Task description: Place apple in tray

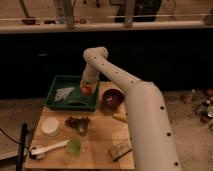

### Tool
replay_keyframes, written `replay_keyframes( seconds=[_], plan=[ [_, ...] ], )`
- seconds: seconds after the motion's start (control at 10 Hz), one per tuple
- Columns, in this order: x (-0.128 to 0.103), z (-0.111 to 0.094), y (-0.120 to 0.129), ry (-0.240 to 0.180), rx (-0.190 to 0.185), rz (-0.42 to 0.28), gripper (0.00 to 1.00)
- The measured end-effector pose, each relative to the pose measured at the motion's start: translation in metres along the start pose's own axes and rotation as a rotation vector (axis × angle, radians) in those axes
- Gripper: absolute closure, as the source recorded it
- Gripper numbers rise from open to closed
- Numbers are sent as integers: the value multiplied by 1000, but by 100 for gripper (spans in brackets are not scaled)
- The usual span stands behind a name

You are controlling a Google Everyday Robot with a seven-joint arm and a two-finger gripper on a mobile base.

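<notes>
Apple (pixel 87 90) at the right end of the tray (pixel 67 77), directly under the gripper (pixel 86 85).

Apple: small, orange-red, inside the tray's right side near the wall that faces the dark red bowl (pixel 112 97); whether it rests on the tray floor or hangs just above it, cannot tell. Gripper points down onto the top of the apple, touching or all but touching it; its fingers are shut, but whether it has hold of the fruit, cannot tell. White arm (pixel 107 70) rises from lower right, bends above the tray, drops to the gripper. Pale crumpled item (pixel 64 93) lies in the tray's left half, apart from the apple. Tray sits at the back left of the wooden table (pixel 100 132). Nearer the front: dark clump (pixel 77 122), white round lid (pixel 50 126), green cup (pixel 73 146), white utensil (pixel 47 148), yellow piece (pixel 120 117), brown block (pixel 120 148).
</notes>
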Motion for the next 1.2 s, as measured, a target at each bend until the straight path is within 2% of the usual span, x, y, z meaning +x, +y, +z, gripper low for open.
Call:
replay_keyframes(
  seconds=[0.3, 0.6, 0.7, 0.9, 1.0, 1.2],
  plan=[
    [0, 2, -5, -24, -22, -8, 99],
    [4, 7, -11, -45, -31, -20, 99],
    [6, 10, -14, -55, -30, -25, 96],
    [7, 16, -17, -74, -28, -28, 84],
    [10, 20, -17, -87, -24, -25, 69],
    [14, 22, -15, -101, -19, -15, 50]
  ],
)
